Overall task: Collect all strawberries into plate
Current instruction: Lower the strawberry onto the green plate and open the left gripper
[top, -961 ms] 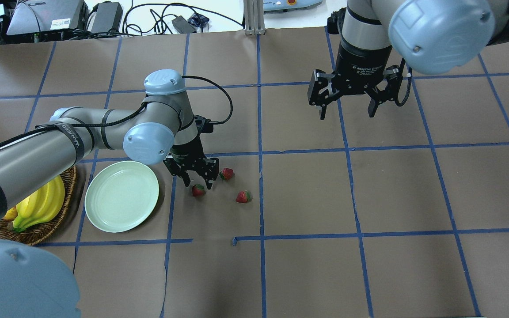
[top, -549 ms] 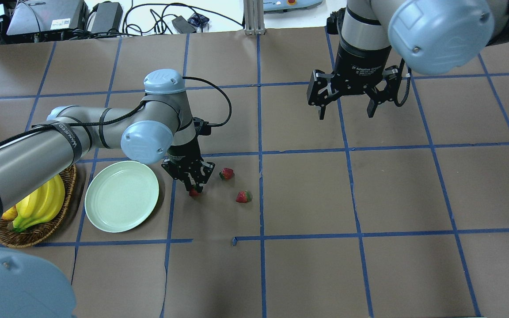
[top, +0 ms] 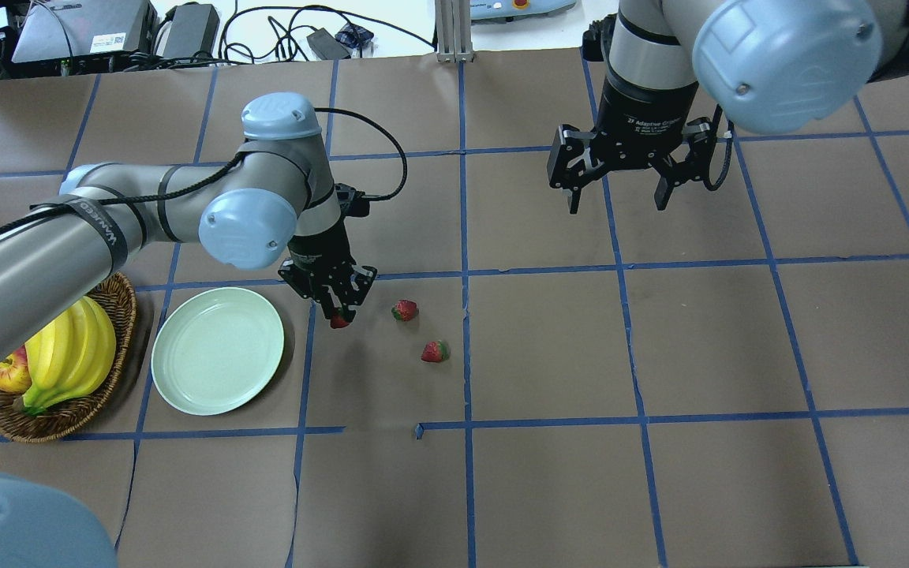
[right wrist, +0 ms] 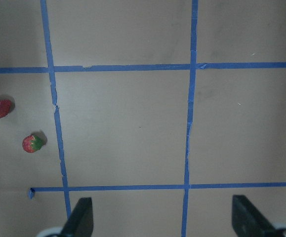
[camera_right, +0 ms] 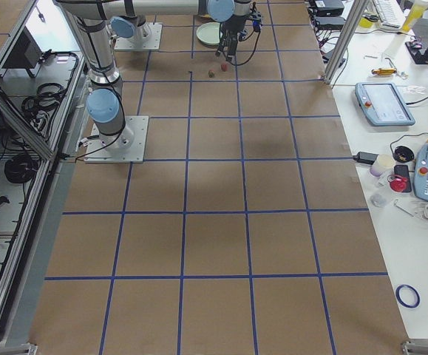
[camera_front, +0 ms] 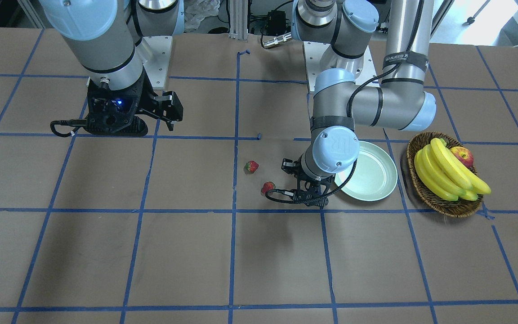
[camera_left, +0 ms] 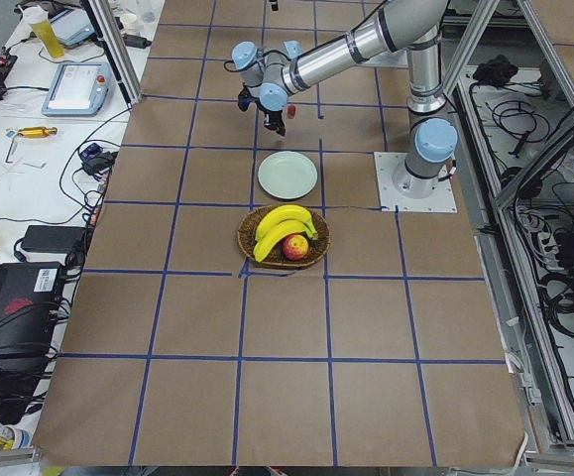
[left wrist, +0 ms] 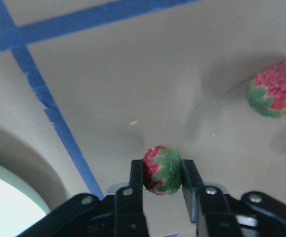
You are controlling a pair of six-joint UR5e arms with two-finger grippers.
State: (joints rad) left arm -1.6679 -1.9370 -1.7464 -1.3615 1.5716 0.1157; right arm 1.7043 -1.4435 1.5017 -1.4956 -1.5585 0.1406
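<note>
The left claw [top: 339, 315] is nearly closed, its two fingers [left wrist: 137, 174] pinching one strawberry [left wrist: 161, 177] from both sides, the green leafy top turned toward the wrist camera. In the overhead view this claw hangs over a blue tape line [top: 306, 347] on the brown papered surface [top: 549, 355]. I cannot tell whether the fruit is clear of the surface.

From the held strawberry, the pale green plate [top: 218, 351] lies at about 8 o'clock, near it but apart. All three strawberries are off the plate.

The second strawberry [top: 404, 310] lies on the surface at 3 o'clock from the left claw, close by. The third strawberry [top: 435, 351] lies at 4 o'clock, a little farther out. The two loose ones do not touch each other.

At 9 o'clock from the plate, just beside it, stands a wicker basket [top: 68, 418] holding a bunch of bananas [top: 72, 359] and an apple [top: 9, 375].

The right claw [top: 620, 203] hangs at roughly 2 o'clock from the left one, well apart from it and from the fruit. It is spread wide and grips nothing, its fingertips [right wrist: 81, 217] far apart over bare paper.
</note>
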